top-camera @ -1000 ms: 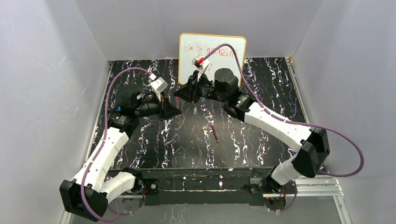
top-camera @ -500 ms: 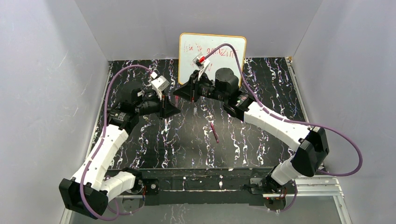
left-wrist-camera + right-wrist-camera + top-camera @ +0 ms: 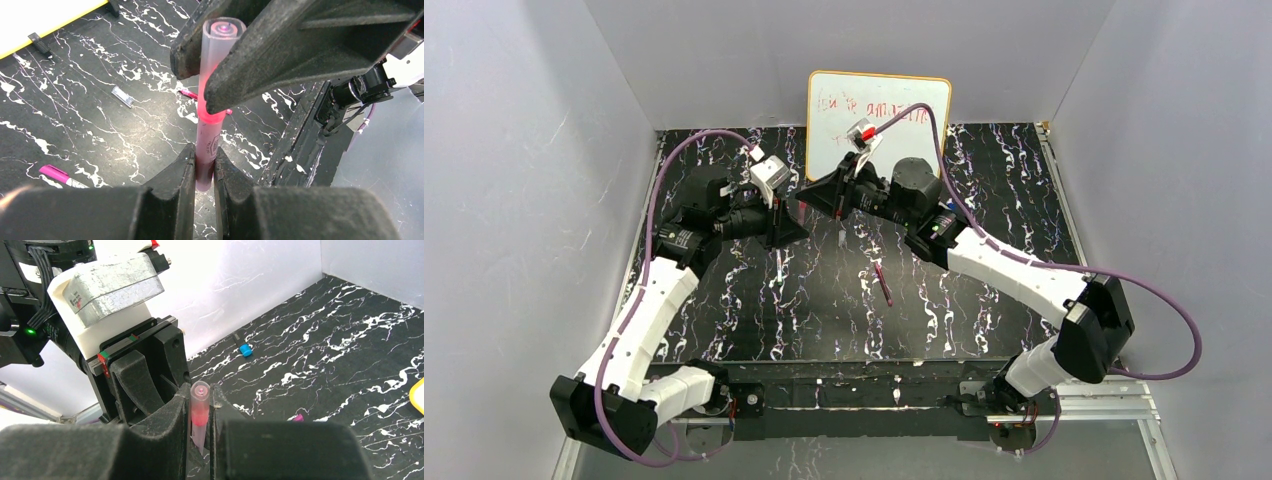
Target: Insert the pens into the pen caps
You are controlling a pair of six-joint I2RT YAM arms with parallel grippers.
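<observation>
**Pen and cap held in line above the table**

Top view: left hand (image 3: 792, 225) and right hand (image 3: 816, 197) are met tip to tip toward 12 o'clock over the table (image 3: 984, 200).

Left wrist: the pen (image 3: 205, 150) is clamped low by the left hand. The cap (image 3: 216, 50), at 12 o'clock, is clamped by the right hand, so one axis is shared.

Right wrist: the cap is seen pinched.

Both arms (image 3: 649, 310) have white shells on the long links and bulky black joints (image 3: 1089, 335), set on a black base rail (image 3: 864, 395). A purple cable (image 3: 657, 205) loops along each. The fingers (image 3: 172, 200) are matte black wedges. The left wrist carries a white-and-silver camera block (image 3: 112, 287). A green light (image 3: 31, 331) glows beside it, with red and green marks (image 3: 102, 359) below.
</observation>
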